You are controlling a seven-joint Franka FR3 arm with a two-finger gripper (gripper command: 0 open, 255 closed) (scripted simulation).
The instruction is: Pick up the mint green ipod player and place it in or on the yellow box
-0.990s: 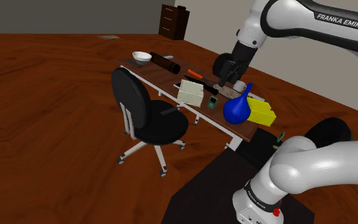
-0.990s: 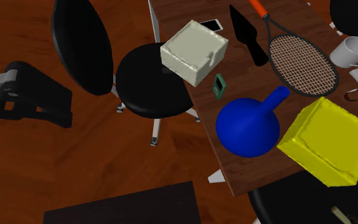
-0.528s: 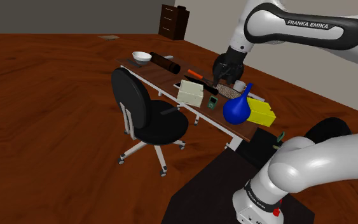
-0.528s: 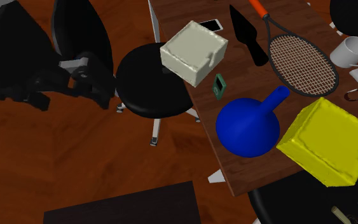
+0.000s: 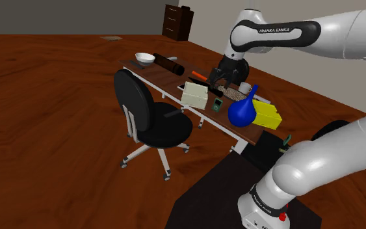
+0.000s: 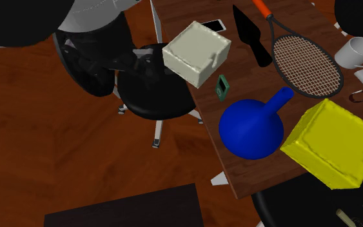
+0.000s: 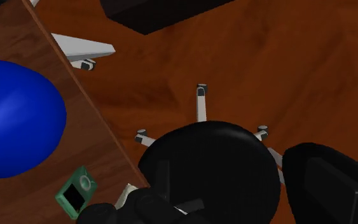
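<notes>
I'm watching the flat green player (image 6: 222, 87) lying on the wooden counter (image 6: 241, 173); I cannot tell if the end effector (image 5: 217, 79) is clenched.

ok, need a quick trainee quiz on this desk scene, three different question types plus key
1. True or false: the ipod player lies on the table between the cream box and the blue vase.
2. Which stands closest to the yellow box? A blue vase, B bowl, C cream box.
3. Fill in: the racket has a handle coloured ___.
Key: 1 true; 2 A; 3 orange.
</notes>
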